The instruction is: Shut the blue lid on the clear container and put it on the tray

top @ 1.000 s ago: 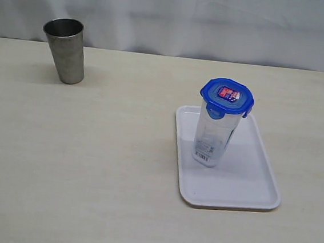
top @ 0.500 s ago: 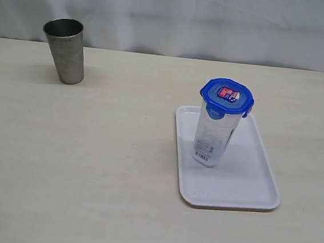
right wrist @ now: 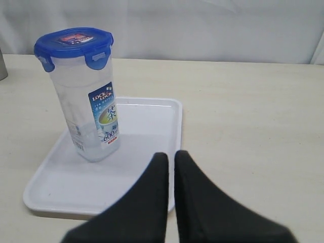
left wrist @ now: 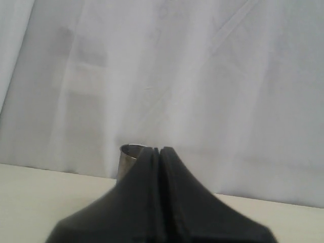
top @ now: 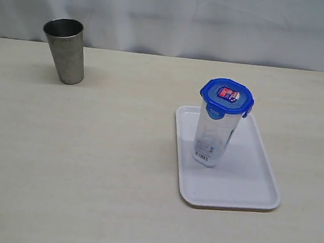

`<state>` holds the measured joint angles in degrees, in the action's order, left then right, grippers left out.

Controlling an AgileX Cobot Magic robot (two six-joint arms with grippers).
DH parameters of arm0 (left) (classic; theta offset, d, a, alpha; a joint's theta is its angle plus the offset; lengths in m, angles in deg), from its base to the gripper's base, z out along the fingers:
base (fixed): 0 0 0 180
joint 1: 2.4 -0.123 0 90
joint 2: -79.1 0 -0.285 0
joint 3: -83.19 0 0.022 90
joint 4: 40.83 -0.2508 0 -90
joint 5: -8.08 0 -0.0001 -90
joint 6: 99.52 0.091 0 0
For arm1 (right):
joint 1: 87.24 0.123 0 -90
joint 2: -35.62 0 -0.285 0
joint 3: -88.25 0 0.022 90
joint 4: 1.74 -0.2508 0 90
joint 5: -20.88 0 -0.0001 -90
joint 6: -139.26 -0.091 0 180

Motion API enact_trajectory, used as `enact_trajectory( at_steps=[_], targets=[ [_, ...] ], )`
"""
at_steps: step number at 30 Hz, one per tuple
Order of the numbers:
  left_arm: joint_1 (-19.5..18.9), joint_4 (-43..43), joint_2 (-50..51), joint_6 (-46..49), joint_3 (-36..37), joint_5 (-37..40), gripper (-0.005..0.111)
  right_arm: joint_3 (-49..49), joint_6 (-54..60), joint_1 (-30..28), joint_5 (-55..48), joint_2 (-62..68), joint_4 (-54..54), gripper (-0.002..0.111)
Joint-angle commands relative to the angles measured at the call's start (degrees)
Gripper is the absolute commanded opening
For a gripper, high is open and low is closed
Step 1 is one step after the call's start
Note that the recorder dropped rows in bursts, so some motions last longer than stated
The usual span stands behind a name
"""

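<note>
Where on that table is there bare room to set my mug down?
The widest bare stretch of table lies between the grey metal cup, far left, and the white tray, right, down to the near edge. The tray's near half, in front of the clear container, is bare too. Only that container's spot is crowded.

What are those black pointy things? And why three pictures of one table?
A robot with two arms took these. The black shapes are its pinchers, the left gripper and the right gripper, each seen by a small camera on that arm's wrist. Both are shut and hold nothing. The wide picture comes from a camera off the arms. On the table lies a white tray with a clear container standing on it, blue lid on top. A metal cup stands apart.
</note>
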<state>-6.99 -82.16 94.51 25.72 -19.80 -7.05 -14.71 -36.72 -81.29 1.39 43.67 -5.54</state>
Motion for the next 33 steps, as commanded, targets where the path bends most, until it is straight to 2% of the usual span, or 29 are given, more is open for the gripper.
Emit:
enact_trajectory(
  at_steps=[1,2,3,7,9,13,16,33],
  targets=[
    [0.01,4.19,-0.22,5.77,0.20,2.96,0.000,0.18,0.70,-0.46,-0.08,-0.27,-0.30,0.004],
    [0.01,14.00,-0.22,15.19,0.20,6.09,0.000,0.18,0.70,-0.46,-0.08,-0.27,-0.30,0.004],
    [0.01,19.32,-0.31,20.81,0.20,7.77,0.000,0.18,0.70,-0.46,-0.08,-0.27,-0.30,0.004],
    [0.01,32.64,-4.55,38.52,0.20,16.08,0.000,0.18,0.70,-0.46,-0.08,-0.27,-0.30,0.004],
    [0.14,33.51,-7.63,42.14,0.20,21.32,0.000,0.18,0.70,-0.46,-0.08,-0.27,-0.30,0.004],
    [5.40,33.66,-7.63,48.02,0.20,26.58,0.000,0.18,0.70,-0.46,-0.08,-0.27,-0.30,0.004],
    [6.59,35.15,-7.63,54.39,0.20,32.68,0.000,0.18,0.70,-0.46,-0.08,-0.27,-0.30,0.004],
    [6.59,35.04,-7.63,56.46,0.20,33.14,0.000,0.18,0.70,-0.46,-0.08,-0.27,-0.30,0.004]
  ],
)
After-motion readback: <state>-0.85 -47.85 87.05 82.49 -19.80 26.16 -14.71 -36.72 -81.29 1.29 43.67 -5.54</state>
